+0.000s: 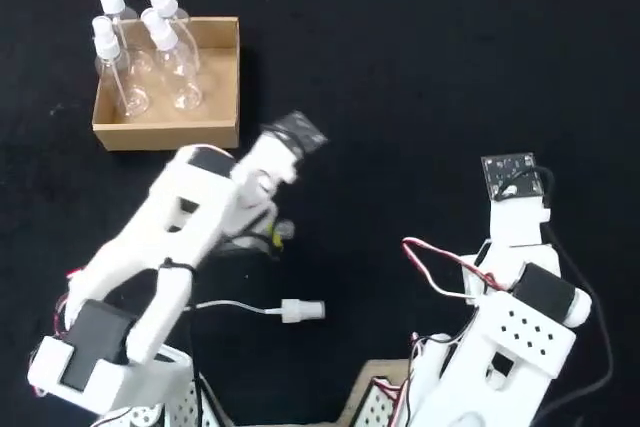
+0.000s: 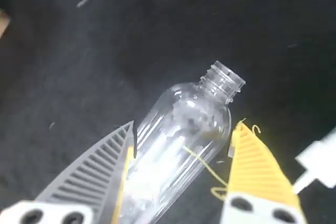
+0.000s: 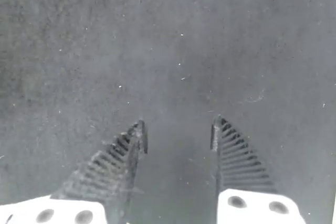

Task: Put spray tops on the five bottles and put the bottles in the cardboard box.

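Observation:
A clear bottle (image 2: 181, 145) with a bare threaded neck lies between the grey and yellow fingers of my left gripper (image 2: 185, 125), which is still part open around its body. In the high view this gripper (image 1: 262, 235) is low over the black table, with the bottle's neck (image 1: 285, 230) poking out to the right. A white spray top (image 1: 300, 310) with its thin tube lies on the table just in front of it, and its spray top (image 2: 317, 161) edges into the left wrist view. My right gripper (image 3: 176, 135) hangs open over bare table, holding nothing.
The cardboard box (image 1: 220, 77) stands at the back left and holds several capped bottles (image 1: 165, 57). The right arm (image 1: 515, 247) stands at the front right. Black table (image 1: 420, 77) spreads between the arms and to the back right.

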Action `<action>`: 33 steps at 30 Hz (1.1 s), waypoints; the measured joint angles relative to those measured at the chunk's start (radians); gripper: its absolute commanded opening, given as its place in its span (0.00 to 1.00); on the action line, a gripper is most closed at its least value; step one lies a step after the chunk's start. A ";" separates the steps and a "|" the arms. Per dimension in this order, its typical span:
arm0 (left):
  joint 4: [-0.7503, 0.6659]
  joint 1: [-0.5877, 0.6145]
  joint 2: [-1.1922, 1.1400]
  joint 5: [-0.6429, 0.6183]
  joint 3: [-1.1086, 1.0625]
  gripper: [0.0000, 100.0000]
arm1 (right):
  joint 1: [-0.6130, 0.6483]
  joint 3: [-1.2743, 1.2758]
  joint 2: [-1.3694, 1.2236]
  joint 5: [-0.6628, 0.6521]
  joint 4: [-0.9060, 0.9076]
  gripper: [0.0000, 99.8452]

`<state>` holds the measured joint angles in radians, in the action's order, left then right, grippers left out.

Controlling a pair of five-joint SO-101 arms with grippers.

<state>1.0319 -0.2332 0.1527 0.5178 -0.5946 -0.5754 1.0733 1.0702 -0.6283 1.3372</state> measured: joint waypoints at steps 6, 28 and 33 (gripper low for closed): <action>0.117 0.084 -0.002 -0.003 0.054 0.28 | 0.000 0.000 0.000 0.000 0.000 0.21; 0.442 0.167 -0.008 0.571 0.325 0.28 | 0.000 0.021 0.000 -0.003 0.000 0.21; 0.321 0.169 -0.008 0.571 0.239 0.28 | 0.000 0.037 0.003 -0.006 0.000 0.21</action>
<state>1.3525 -0.0644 0.1450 1.0886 -0.3552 -0.5754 1.1101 1.0733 -0.6345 1.3372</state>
